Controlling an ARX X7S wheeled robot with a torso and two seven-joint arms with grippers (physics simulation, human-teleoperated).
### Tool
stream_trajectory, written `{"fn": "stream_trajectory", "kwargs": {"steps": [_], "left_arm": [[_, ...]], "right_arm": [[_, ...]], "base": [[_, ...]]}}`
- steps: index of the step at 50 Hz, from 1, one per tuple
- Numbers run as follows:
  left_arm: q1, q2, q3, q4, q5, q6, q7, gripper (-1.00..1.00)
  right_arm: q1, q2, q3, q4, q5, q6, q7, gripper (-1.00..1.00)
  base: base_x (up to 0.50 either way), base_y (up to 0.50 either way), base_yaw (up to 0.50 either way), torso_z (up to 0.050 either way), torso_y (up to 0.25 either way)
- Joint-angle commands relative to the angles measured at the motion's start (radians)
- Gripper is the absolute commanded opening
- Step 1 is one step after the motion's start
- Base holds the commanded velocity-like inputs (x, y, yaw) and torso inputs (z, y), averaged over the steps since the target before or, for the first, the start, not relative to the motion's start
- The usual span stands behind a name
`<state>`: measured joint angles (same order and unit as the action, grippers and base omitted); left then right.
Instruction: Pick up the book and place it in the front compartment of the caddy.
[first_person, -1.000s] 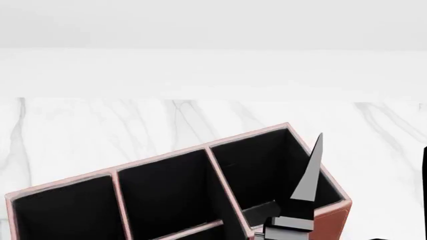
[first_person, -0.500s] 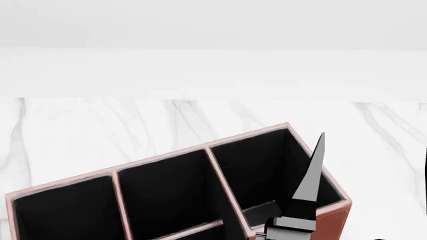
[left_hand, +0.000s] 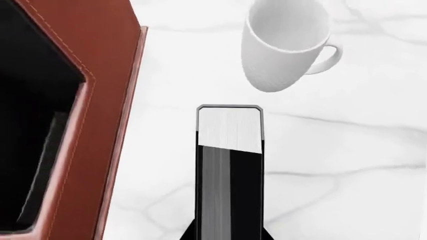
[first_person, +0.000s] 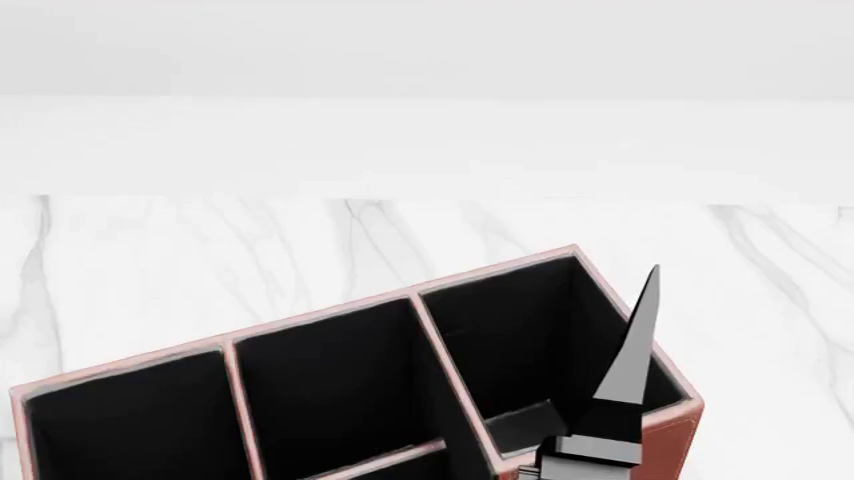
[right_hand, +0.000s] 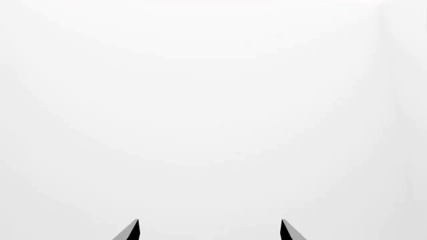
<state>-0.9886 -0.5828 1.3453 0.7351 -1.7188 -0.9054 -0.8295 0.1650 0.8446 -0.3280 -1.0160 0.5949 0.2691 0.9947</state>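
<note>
Since a second ago, the book (first_person: 630, 360) has shifted slightly rightward in the head view, tilted over the caddy (first_person: 674, 425) right end. Left gripper (left_hand: 229, 235) is clamped on the book; the left wrist view shows it held end-on, white page edge facing out, above marble table (left_hand: 347, 165) just beside the caddy's outer wall, apparently not inside any compartment. White mug (left_hand: 288, 42) stands nearby. Right gripper (right_hand: 209, 229) fingers stand apart, holding nothing.
</note>
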Motion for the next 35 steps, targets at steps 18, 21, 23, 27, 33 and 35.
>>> {"fn": "stream_trajectory", "kwargs": {"steps": [18,21,23,27,33,35], "left_arm": [[-0.2,-0.165,-0.153,-0.015,-0.085,-0.004,0.085,-1.0],[-0.226,-0.18,-0.163,-0.022,-0.101,-0.012,0.092,-1.0],[-0.251,-0.187,-0.171,-0.031,-0.114,-0.022,0.102,-1.0],[-0.31,-0.188,-0.183,-0.046,-0.155,-0.046,0.107,-1.0],[-0.4,-0.166,-0.183,-0.07,-0.216,-0.102,0.127,-1.0],[-0.4,-0.166,-0.183,-0.07,-0.216,-0.101,0.127,-1.0]], "right_arm": [[0.015,0.013,-0.01,-0.012,0.008,-0.035,-0.006,1.0],[0.017,0.019,-0.01,-0.014,0.013,-0.038,-0.001,1.0],[0.019,0.024,-0.01,-0.016,0.017,-0.039,0.005,1.0],[0.027,0.027,-0.023,-0.016,0.016,-0.04,0.01,1.0],[0.034,0.039,-0.031,-0.019,0.02,-0.044,0.02,1.0],[0.036,0.043,-0.036,-0.018,0.02,-0.047,0.023,1.0]], "base": [[0.0,0.0,0.0,0.0,0.001],[0.0,0.0,0.0,0.0,0.0],[0.0,0.0,0.0,0.0,0.0],[0.0,0.0,0.0,0.0,0.0],[0.0,0.0,0.0,0.0,0.002],[0.0,0.0,0.0,0.0,0.0]]}}
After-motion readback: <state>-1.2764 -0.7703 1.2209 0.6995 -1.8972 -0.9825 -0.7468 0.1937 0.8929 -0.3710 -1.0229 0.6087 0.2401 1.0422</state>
